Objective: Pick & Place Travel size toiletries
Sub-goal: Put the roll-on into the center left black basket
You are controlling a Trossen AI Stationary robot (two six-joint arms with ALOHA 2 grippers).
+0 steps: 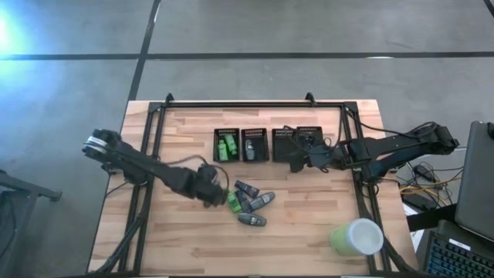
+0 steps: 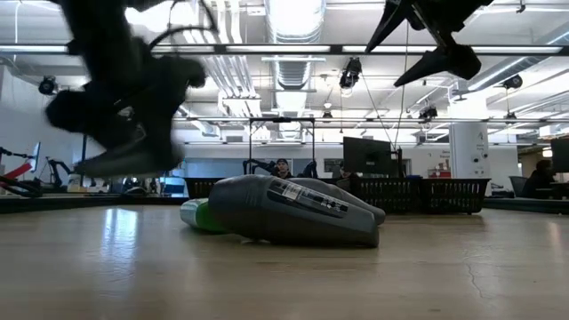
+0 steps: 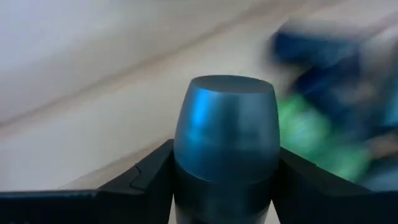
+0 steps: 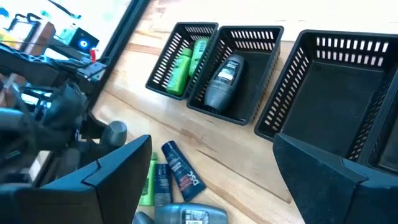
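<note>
Grey tube (image 3: pixel 225 149) sat clamped in my left gripper (image 3: pixel 225 180): light, rigid, slippery; mid-body hold judged safest. Right gripper (image 4: pixel 211 180) hung open, empty, over bins (image 4: pixel 245 68).

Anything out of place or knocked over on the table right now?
One thing: the large cup stands upright near the table's front right corner, apart from the sorting. Otherwise the four bins sit in a straight row, and the unsorted toiletries stay clustered mid-table beside the left gripper, which holds a grey tube.
</note>
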